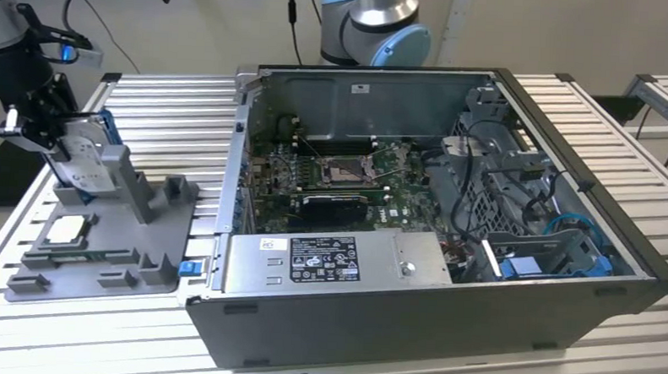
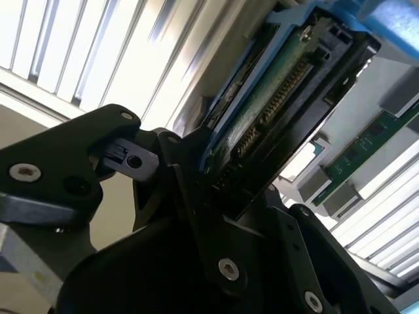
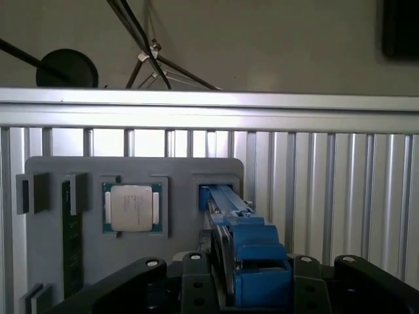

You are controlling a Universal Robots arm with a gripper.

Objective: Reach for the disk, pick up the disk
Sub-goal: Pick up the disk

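At the exterior view's left, over the grey fixture tray (image 1: 139, 259) on the bench (image 1: 175, 95), the pincer (image 1: 63, 146) pinches the blue-framed disk (image 1: 85, 168). The reach looks done, but the disk's far end sits in the tray's slot, so it is not yet lifted.

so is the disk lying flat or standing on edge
On edge: in the exterior view the disk is roughly upright against the tall post of the grey holder, labelled face sideways, with the gripper at its upper end.

We see the arm (image 1: 5, 33) at the exterior view's left, gripper (image 1: 52, 132) pointing down. In the first wrist view its jaws appear clamped on the disk (image 3: 254, 245).
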